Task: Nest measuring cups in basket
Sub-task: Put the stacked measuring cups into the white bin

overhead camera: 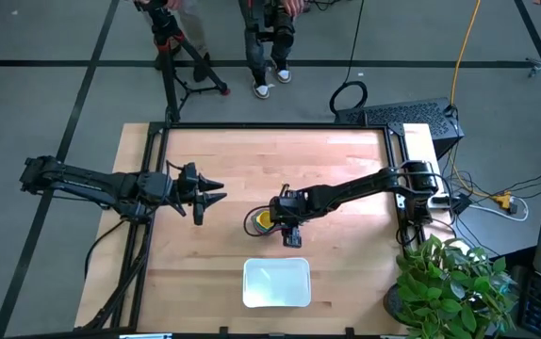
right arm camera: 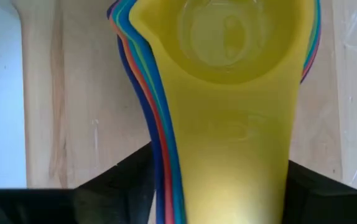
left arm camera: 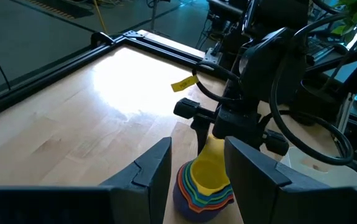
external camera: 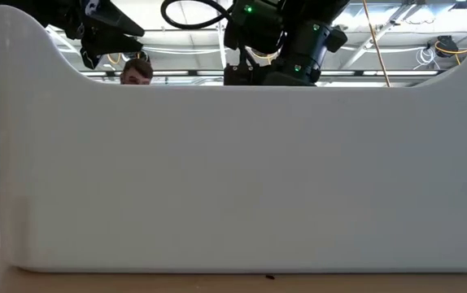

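High view: the right gripper (overhead camera: 289,229) is down at mid-table over the nested stack of measuring cups (overhead camera: 262,221), which sits on the wooden table (overhead camera: 233,160) a short way behind the white basket (overhead camera: 276,282). The basket lies near the front edge and looks bare inside. The left gripper (overhead camera: 216,195) waits above the table to the left of the stack, fingers spread, carrying nothing. Two people stand beyond the far edge; only their legs show.

Low view: the basket wall (external camera: 233,179) fills almost the whole frame, so the cups are hidden. Both arms show only above its rim, and a person's head shows behind it.

Left wrist view: the stack (left arm camera: 204,183) rests on the wood, yellow cup innermost, with blue, green, orange and purple rims around it. The right arm's gripper stands directly over the handle side.

Right wrist view: the yellow cup (right arm camera: 222,93) lies uppermost, its flat handle running back between the two dark fingers (right arm camera: 119,171), which close in from either side — the jaws are still about half open, not yet clamped on the stacked handles.

Judgement: nesting looks complete, and the step in hand is the grasp before transfer. The next move calls for a level lift, a carry forward to the basket, and a low release so the stack stays together.
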